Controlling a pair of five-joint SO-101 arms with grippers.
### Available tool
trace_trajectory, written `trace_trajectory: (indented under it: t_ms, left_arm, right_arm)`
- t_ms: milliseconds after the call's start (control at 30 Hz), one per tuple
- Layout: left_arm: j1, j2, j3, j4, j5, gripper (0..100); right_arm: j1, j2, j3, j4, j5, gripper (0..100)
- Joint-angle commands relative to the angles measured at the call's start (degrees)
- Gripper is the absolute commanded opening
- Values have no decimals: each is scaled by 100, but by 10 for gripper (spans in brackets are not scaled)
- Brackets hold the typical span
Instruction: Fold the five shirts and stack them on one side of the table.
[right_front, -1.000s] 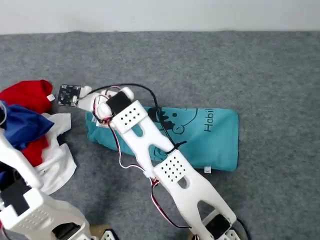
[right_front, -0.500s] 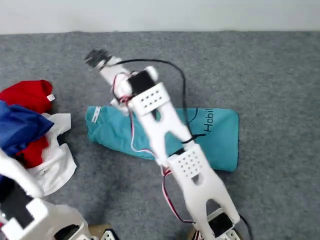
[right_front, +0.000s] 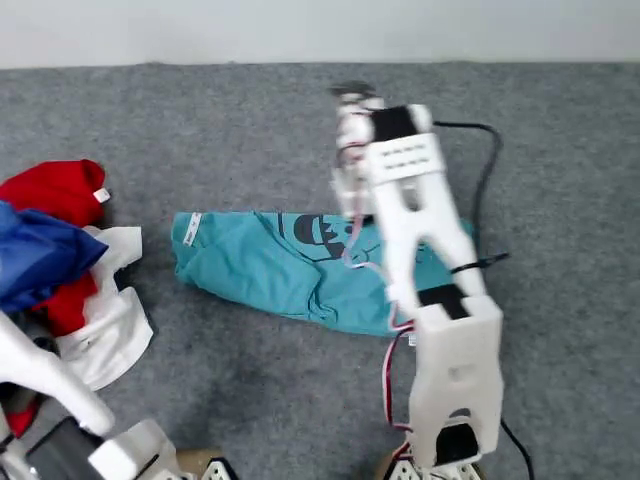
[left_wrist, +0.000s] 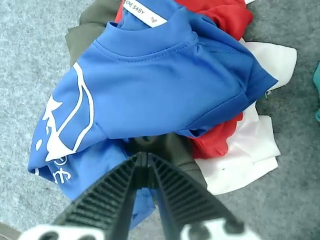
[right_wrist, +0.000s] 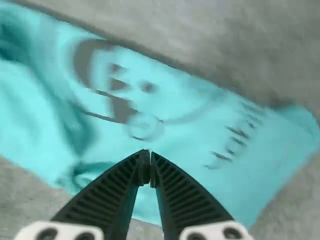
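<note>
**One shirt half folded, four in a tangle, both grippers empty**

My right gripper (right_wrist: 145, 170) hangs over the teal shirt (right_wrist: 200, 145) with its fingers pressed together and nothing between them. My left gripper (left_wrist: 145, 165) is closed the same way, tips touching, above the other four shirts. As far as I can see it holds nothing either.

The teal shirt lies mid-table as a long band, its printed side up and one end bunched. The rest sit at the left edge of the table (right_front: 560, 150). There the blue shirt (left_wrist: 165, 85) is draped on top, with the olive shirt (left_wrist: 90, 25) under it. The red shirt (left_wrist: 225, 15) and the white shirt (left_wrist: 250, 155) poke out at the sides.

The risks, as I judge them:

- **Teal shirt:** it looks only part folded. If I pinch just the top layer, the band will open instead of doubling over. The bunched end could also drag on the rough grey surface and skew the fold.
- **Closed fingers:** coming down with them shut would only push the cloth into wrinkles, so they must part first.
- **Left side:** the blue shirt overlaps the olive one right under my tips. A deep grab could take both, or lift the whole tangle.
- **Stack:** placing the teal shirt too near that tangle could get it buried or knocked loose.
</note>
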Motion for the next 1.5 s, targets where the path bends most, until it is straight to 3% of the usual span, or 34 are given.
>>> trace_trajectory:
  t_ms: [0, 133, 400, 600, 967, 1067, 1467]
  left_arm:
    - [9, -299, -4, 114, -167, 17]
    - [9, -325, -4, 114, -466, 17]
    - [9, -325, -4, 114, -484, 18]
    - [18, -308, -4, 114, -484, 18]
    - [18, -325, -4, 123, -484, 18]
    - [18, -325, -4, 123, -484, 18]
    - [70, -290, -4, 123, -484, 18]
  right_arm:
    - [611, -426, 79, 224, -316, 108]
    - [831, -426, 114, 224, -387, 206]
    - [1191, -514, 193, 242, -607, 197]
    - [1218, -1455, 967, 145, -607, 197]
    - [1270, -1965, 3508, -1499, -624, 201]
    - [1393, -1965, 4105, -2167, -615, 247]
    - [1534, -1446, 4334, -2932, -615, 266]
